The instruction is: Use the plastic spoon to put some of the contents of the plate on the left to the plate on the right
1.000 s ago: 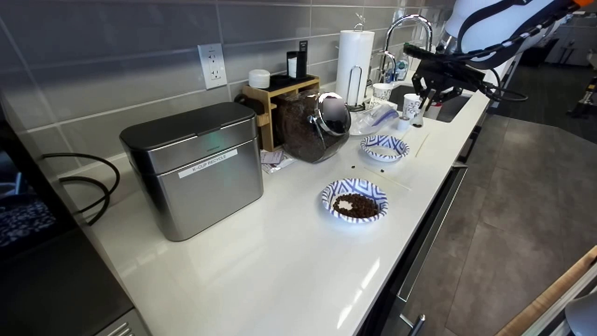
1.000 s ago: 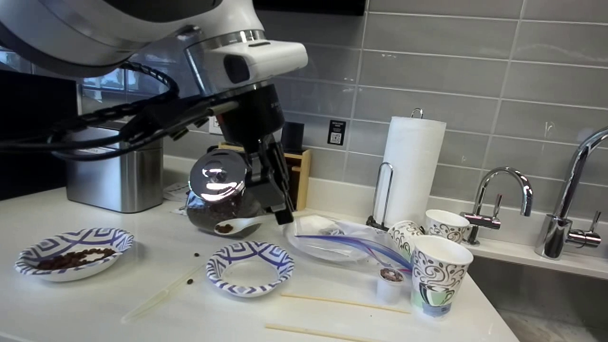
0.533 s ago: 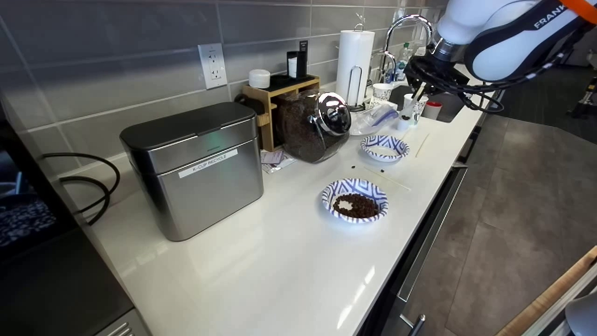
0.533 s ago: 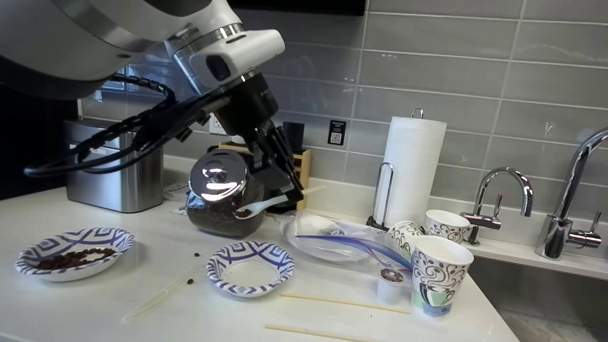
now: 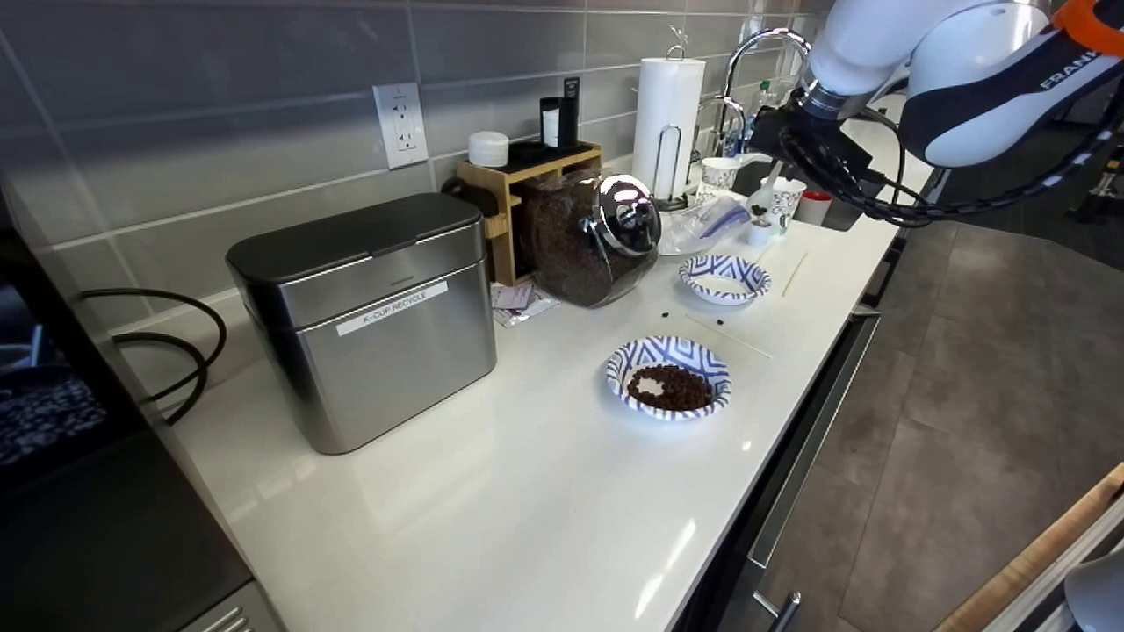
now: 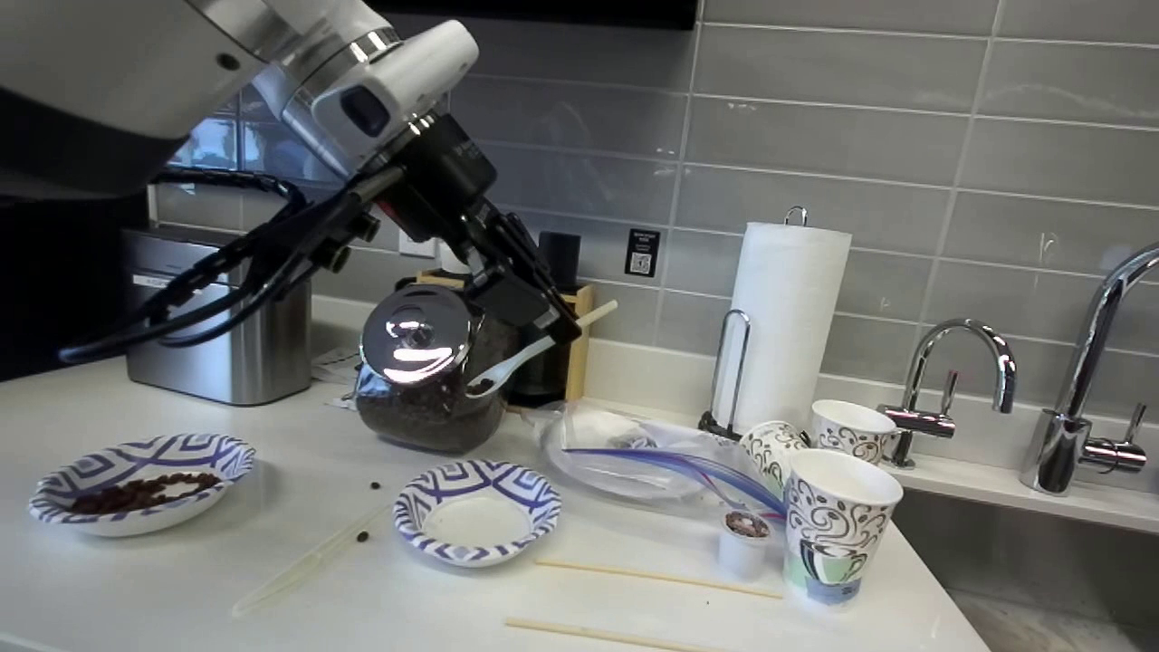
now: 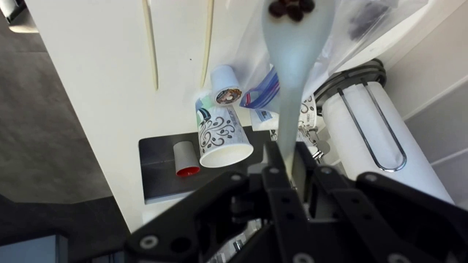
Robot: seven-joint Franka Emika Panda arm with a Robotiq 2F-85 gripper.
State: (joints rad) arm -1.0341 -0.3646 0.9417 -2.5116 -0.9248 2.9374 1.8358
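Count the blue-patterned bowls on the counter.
2. In an exterior view, the left bowl, with dark beans, sits nearer the K-cup recycling bin; the right bowl sits between it and the clear zip bag. More may be hidden in the bag.

A kitchen, with its sink [image 6: 1050, 557], faucets [image 6: 1055, 450] and paper towels [image 6: 786, 326].

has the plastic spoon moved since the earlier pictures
Yes. In an exterior view, the plastic spoon has risen, judged against the unmoved jar behind it, and now slants more steeply.
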